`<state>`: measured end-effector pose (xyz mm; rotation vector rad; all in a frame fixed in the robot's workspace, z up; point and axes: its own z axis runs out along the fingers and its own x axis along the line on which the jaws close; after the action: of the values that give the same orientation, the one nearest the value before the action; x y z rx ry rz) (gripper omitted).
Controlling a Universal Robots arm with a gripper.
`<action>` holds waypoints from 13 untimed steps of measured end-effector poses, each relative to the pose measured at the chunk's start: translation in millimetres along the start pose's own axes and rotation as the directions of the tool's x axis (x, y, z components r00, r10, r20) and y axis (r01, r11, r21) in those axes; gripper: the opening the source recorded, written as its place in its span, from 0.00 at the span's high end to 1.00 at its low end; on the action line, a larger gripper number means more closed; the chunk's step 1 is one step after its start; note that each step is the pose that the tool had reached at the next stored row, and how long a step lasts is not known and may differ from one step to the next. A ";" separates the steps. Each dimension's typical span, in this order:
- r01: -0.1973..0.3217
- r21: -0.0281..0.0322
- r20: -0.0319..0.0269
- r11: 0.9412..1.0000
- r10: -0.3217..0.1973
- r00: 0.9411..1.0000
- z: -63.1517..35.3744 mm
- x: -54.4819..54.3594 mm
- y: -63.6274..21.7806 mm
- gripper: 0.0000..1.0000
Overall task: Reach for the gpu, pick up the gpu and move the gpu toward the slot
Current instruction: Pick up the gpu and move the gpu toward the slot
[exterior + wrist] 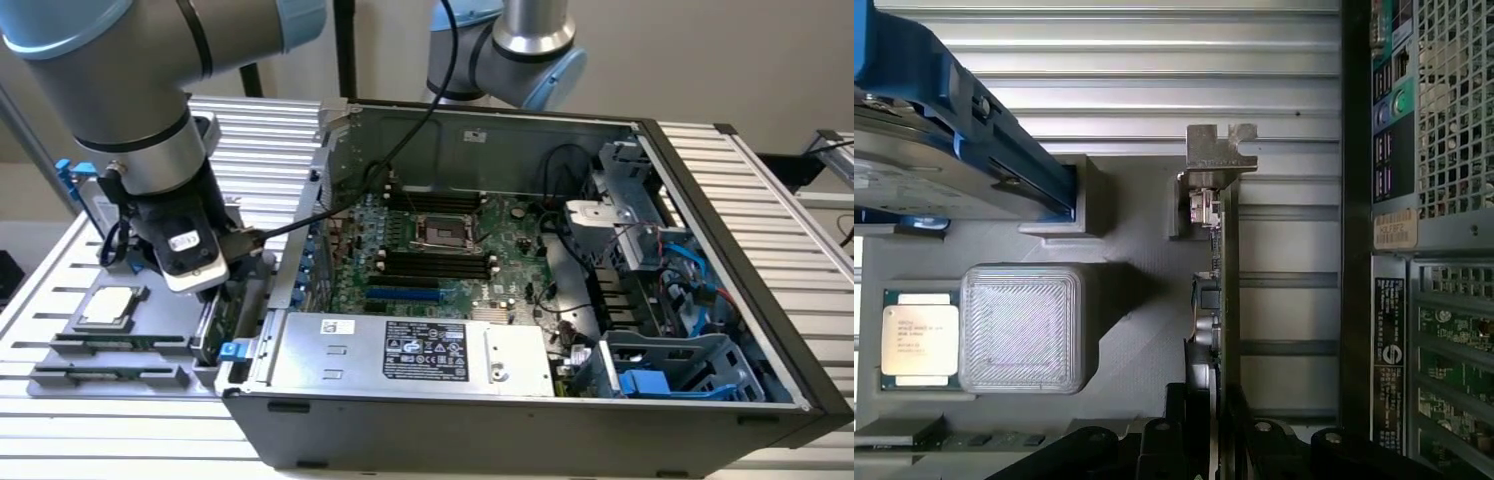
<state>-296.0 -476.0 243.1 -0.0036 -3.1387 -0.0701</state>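
The gpu (1226, 300) stands on its edge in a grey holder, a thin green card with its silver bracket (1216, 152) at the far end. In the exterior view the gpu (214, 322) shows as a green strip between the parts tray and the computer case. My gripper (1212, 435) straddles the card's near end, one black finger pressed on each face, shut on it. My gripper (218, 298) hangs low at the exterior view's left, just outside the case wall. Inside the case, the blue expansion slot (400, 296) lies on the motherboard.
A grey parts tray (120, 382) holds a square silver processor chip (110, 308) and a hard drive with blue rails (944, 140). The open computer case (534, 420) stands close beside the holder. A silver power supply (414, 350) sits near the slot.
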 end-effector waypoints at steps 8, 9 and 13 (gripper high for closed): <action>0.004 0.000 0.000 1.000 -0.004 1.000 -12.3 0.0 0.5 0.74; 0.004 0.000 0.000 1.000 -0.004 1.000 -15.1 0.0 0.6 0.74; 0.004 0.000 0.000 1.000 -0.004 1.000 -29.8 0.0 1.3 0.74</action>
<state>-296.0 -476.1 273.0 0.0032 -3.1384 -0.0700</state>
